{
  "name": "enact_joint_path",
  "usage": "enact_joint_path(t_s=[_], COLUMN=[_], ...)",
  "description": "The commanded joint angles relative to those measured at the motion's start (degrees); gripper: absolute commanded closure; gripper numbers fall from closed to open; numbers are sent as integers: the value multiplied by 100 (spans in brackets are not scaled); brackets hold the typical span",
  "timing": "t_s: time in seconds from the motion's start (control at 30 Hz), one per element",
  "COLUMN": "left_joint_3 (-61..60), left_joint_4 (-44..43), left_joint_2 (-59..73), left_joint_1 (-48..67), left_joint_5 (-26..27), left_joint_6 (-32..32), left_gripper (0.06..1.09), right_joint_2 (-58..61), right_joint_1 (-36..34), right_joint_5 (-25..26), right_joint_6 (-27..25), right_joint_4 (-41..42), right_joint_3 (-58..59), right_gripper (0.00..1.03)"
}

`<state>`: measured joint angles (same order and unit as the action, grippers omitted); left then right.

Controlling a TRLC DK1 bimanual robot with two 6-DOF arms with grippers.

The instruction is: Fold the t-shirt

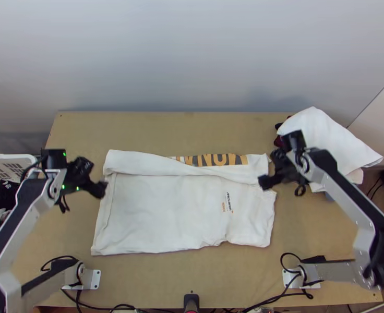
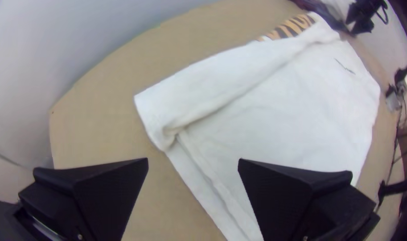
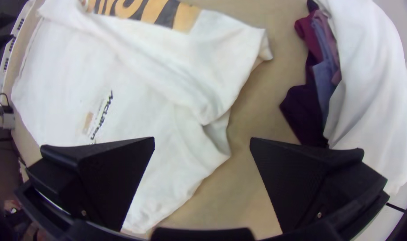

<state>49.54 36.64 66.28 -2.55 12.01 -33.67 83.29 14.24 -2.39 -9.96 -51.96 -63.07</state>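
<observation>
The shirt [image 1: 166, 214] lies on the tabletop [image 1: 192, 284], between the two arms, its main panel spread and a far band [image 1: 140, 163] turned over along the edge opposite the bases. The step in hand is judged to be the lengthwise fold, at a partial stage. At the left arm's side the band lies fairly straight; toward the other side its lower line runs obliquely, and the print [image 1: 213, 159] is exposed beyond it. Small creases gather at the right-hand end. The left end effector [image 2: 193, 159] has its fingers wide apart and is located at the shirt's left side, just beneath the band's end. The right end effector [image 3: 202, 138] likewise has its fingers apart, at the shirt's right side, by the creased end. Neither is clamped on cloth. The next move probably calls for moving both open grippers to the shirt's near edge, leaving the band where it lies.
</observation>
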Motion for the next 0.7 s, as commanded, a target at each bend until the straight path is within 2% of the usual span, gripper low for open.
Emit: enact_joint_path(t_s=[0.0, 0.17, 0.27, 0.37, 0.67], left_joint_3=[-375, -120, -357, -700, -1201], left_joint_4=[1205, 1811, 2128, 2172, 2277], left_joint_2=[-1082, -1109, -1223, -1381, -1276], left_joint_1=[879, 2215, 2874, 3805, 4605], left_joint_5=[38, 3, -41, -436, -586], left_joint_6=[-790, -606, -597, -421, -254], left_gripper=[11, 11, 11, 11, 11], right_joint_2=[-972, -1614, -1833, -1904, -2238], right_joint_1=[606, 958, 1222, 1494, 2206], right_joint_5=[2, 2, -7, -7, 2], right_joint_6=[-129, -68, -15, -15, -349], right_joint_4=[-270, -622, -903, -1202, -1492], right_joint_3=[989, 1253, 1209, 1279, 1816], right_gripper=[4, 4, 4, 4, 5])
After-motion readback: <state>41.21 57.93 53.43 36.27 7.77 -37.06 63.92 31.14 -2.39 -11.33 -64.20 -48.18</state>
